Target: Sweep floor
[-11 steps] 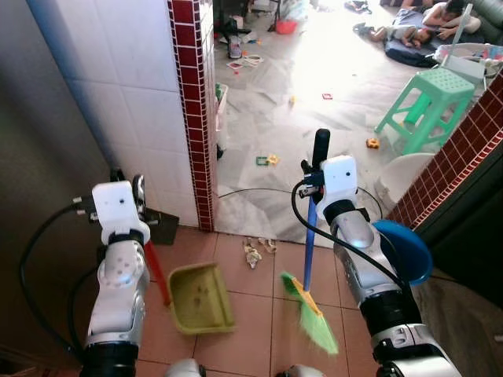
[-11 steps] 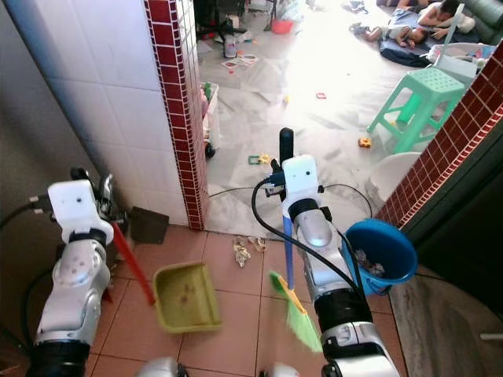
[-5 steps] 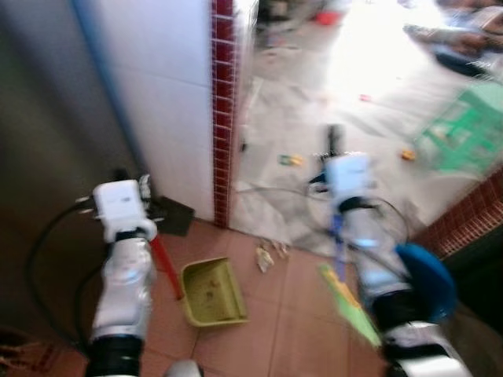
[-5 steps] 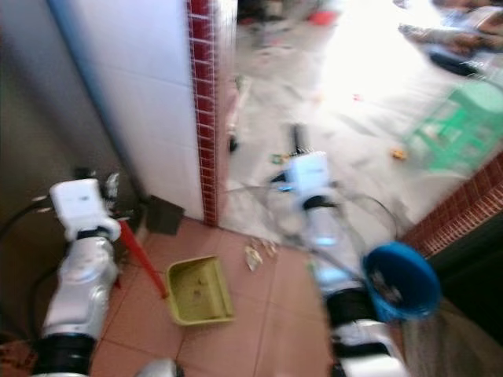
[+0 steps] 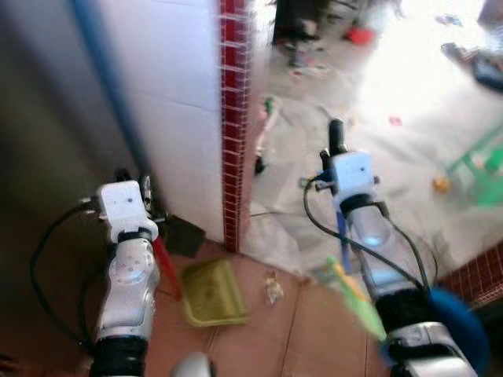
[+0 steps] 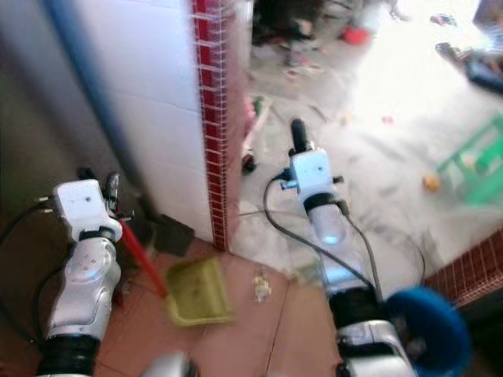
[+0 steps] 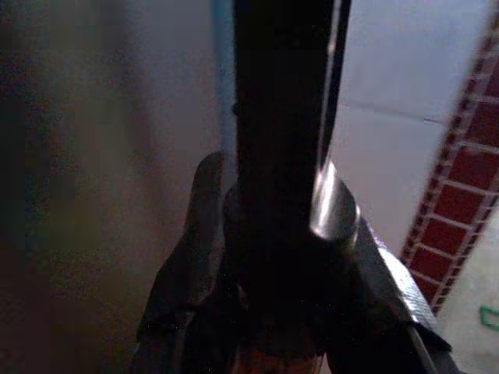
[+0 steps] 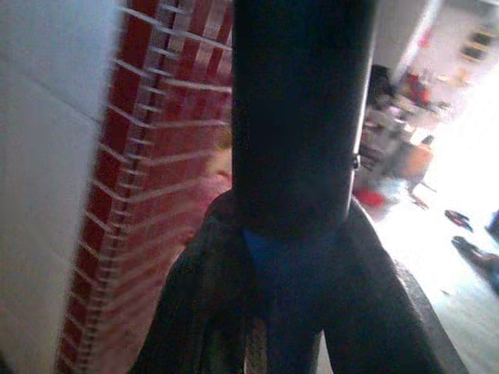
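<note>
right gripper (image 5: 336, 149) clasps blue-handled green broom (image 5: 352, 289); left gripper (image 6: 110, 191) clasps red-handled yellow-green plastic dustpan (image 6: 200, 291); sweep crumpled scrap (image 6: 260, 286) beside dustpan, pan mouth flat.

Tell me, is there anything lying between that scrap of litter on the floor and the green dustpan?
Nothing visible does. The litter lies on bare terracotta tile just to the right of the dustpan, which the left gripper holds by its red handle. The broom, in the right gripper, hangs farther right of the litter.

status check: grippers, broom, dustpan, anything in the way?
Left gripper shut on dustpan handle. Right gripper shut on broom. Litter scrap between them; brick pillar close ahead.
</note>
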You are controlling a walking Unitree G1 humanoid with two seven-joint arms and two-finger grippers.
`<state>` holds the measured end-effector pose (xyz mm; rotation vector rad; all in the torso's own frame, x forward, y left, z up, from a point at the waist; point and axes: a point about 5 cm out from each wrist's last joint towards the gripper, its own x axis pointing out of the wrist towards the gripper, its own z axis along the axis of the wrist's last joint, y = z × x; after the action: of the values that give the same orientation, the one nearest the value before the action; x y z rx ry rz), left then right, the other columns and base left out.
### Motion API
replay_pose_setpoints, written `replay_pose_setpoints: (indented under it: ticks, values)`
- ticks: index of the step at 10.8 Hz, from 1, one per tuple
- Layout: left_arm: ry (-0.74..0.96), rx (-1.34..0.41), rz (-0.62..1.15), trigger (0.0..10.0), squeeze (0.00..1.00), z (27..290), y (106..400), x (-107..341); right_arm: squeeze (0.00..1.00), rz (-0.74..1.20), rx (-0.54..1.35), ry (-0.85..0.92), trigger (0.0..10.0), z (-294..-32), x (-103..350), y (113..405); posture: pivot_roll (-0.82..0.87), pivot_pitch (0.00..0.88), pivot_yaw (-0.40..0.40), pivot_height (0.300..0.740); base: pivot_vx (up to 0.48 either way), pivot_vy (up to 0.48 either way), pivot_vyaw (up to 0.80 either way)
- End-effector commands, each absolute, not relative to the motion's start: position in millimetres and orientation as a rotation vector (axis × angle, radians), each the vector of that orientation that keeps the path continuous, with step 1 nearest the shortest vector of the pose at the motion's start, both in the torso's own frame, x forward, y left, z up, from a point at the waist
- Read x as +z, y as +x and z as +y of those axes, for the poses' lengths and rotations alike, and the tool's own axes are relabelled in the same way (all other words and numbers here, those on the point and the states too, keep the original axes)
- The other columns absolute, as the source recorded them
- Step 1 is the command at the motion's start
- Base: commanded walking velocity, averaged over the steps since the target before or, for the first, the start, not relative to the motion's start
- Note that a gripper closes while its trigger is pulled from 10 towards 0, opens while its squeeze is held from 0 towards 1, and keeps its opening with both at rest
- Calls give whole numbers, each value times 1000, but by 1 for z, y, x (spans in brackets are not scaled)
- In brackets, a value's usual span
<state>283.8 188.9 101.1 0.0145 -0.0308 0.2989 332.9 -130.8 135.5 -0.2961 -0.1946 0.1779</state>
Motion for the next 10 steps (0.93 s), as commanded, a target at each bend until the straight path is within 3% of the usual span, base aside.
replay_pose_setpoints:
  ticks: [1, 5, 10]
  values:
    - [54, 292, -108, 10000, 0, 187, 288, 118, 0, -264, 164, -279, 10000, -135, 149, 334, 15, 0, -27, 740, 255, 0, 0]
    - [54, 325, -122, 10000, 0, 185, 289, 117, 0, -265, 169, -275, 10000, -134, 149, 334, 13, 6, -25, 740, 63, 0, 0]
    - [-42, 241, -34, 10000, 0, 156, 314, 92, 0, -235, 155, -240, 10000, -134, 148, 332, -26, 71, -28, 740, 0, 0, 0]
